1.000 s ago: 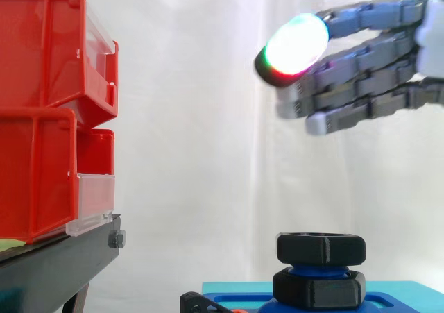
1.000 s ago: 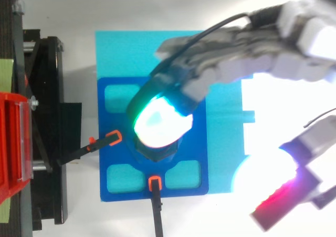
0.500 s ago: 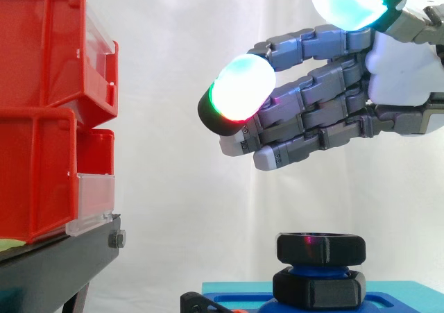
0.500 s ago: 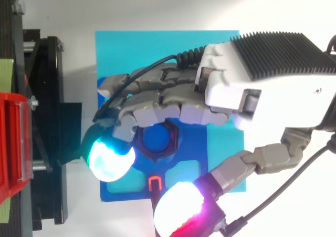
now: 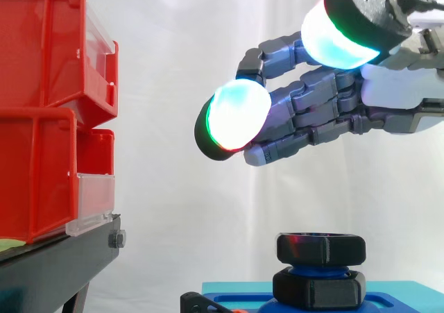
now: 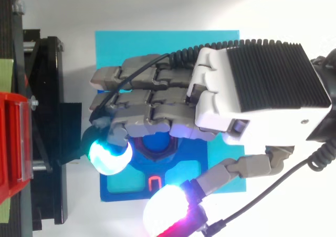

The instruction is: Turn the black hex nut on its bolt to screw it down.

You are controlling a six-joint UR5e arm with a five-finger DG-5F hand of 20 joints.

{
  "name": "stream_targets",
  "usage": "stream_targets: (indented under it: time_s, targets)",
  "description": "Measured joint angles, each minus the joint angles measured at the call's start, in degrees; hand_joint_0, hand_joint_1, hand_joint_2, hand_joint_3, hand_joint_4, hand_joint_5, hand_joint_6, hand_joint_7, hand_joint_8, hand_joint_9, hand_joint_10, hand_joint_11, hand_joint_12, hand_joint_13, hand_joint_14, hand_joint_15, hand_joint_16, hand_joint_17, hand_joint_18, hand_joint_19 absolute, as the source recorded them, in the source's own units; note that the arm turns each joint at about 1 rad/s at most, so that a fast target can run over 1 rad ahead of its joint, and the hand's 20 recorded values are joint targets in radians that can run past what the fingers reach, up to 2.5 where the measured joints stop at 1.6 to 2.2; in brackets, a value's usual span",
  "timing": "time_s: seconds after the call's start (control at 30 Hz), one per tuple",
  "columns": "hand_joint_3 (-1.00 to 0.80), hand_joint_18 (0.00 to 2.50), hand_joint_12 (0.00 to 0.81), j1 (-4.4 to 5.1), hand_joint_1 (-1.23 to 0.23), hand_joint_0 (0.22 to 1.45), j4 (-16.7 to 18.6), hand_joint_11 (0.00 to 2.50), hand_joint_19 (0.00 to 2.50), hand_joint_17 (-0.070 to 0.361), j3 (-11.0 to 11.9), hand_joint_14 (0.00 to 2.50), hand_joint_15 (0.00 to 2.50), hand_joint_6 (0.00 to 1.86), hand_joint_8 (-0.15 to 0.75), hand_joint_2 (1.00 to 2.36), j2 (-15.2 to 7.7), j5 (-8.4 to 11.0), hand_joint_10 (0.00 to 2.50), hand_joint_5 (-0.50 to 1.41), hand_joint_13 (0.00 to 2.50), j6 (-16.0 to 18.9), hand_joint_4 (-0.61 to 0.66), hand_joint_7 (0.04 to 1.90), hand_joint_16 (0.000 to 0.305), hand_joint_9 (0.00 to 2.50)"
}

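Note:
A black hex nut (image 5: 320, 248) sits at the top of a blue bolt, above a second black nut (image 5: 319, 288) on the blue base (image 6: 121, 182). From above, part of the top nut (image 6: 157, 148) and the bolt's blue end show under my fingers. My hand (image 5: 388, 98) hovers well above the nut, palm down, fingers stretched out to the left and holding nothing. Its palm back (image 6: 252, 87) is to the right of the base, and the thumb reaches toward the near edge. The glowing pads are clear of the nut.
Red bins (image 5: 48, 105) stand stacked on a black stand (image 5: 55, 264) at the left. The blue base lies on a cyan plate (image 6: 157, 42). Orange-tipped black clamps (image 6: 153, 183) grip the base's near side.
My hand has come in from the right, turned palm down over the nut, and lowered a little. The nut has not moved.

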Motion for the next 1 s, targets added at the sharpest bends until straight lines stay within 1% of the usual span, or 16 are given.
stream_targets:
  time_s: [0.03, 0.13, 0.27, 0.47, 0.57, 0.7, 0.9, 1.0]
  targets:
    - [-0.50, 0.32, 0.359, 0.02, -0.45, 0.51, 0.0, 0.08, 0.17, 0.126, 0.0, 0.00, 0.00, 0.50, 0.304, 1.00, 0.0, 0.16, 0.00, -0.12, 0.26, -1.1, 0.26, 1.02, 0.056, 0.44]
    - [-0.50, 0.32, 0.359, 0.07, -0.44, 0.51, 0.0, 0.09, 0.17, 0.126, 0.0, 0.00, 0.00, 0.50, 0.305, 1.00, 0.0, 0.40, 0.00, -0.12, 0.26, -3.0, 0.26, 1.04, 0.056, 0.45]
    - [-0.50, 0.31, 0.359, 0.28, -0.44, 0.51, -0.2, 0.10, 0.17, 0.126, 0.0, 0.00, 0.00, 0.50, 0.307, 1.00, -0.2, 0.37, 0.00, -0.11, 0.25, -4.5, 0.25, 1.11, 0.056, 0.45]
    - [-0.50, 0.32, 0.358, 0.53, -0.44, 0.51, 0.0, 0.10, 0.18, 0.126, 0.0, 0.00, 0.00, 0.50, 0.308, 1.00, -3.1, 0.26, 0.00, -0.09, 0.26, -5.3, 0.23, 1.22, 0.056, 0.45]
    - [-0.50, 0.32, 0.359, 0.70, -0.44, 0.51, 0.4, 0.10, 0.18, 0.125, 0.0, 0.00, 0.00, 0.51, 0.308, 1.00, -3.7, 0.08, 0.00, -0.10, 0.26, -5.4, 0.22, 1.21, 0.056, 0.45]
    - [-0.50, 0.32, 0.359, 0.92, -0.44, 0.51, 0.8, 0.11, 0.18, 0.125, 0.0, 0.00, 0.00, 0.53, 0.308, 1.00, -3.9, -0.08, 0.00, -0.10, 0.25, -5.6, 0.22, 1.18, 0.056, 0.45]
    - [-0.50, 0.32, 0.359, 1.01, -0.44, 0.51, 0.9, 0.12, 0.18, 0.125, 0.0, 0.00, 0.00, 0.62, 0.312, 1.00, -3.9, -0.27, 0.00, -0.12, 0.25, -6.0, 0.21, 1.04, 0.056, 0.45]
    - [-0.50, 0.32, 0.359, 1.01, -0.44, 0.51, 1.0, 0.13, 0.18, 0.126, 0.0, 0.00, 0.00, 0.66, 0.313, 1.00, -4.0, -0.50, 0.00, -0.13, 0.25, -6.7, 0.21, 0.99, 0.056, 0.45]
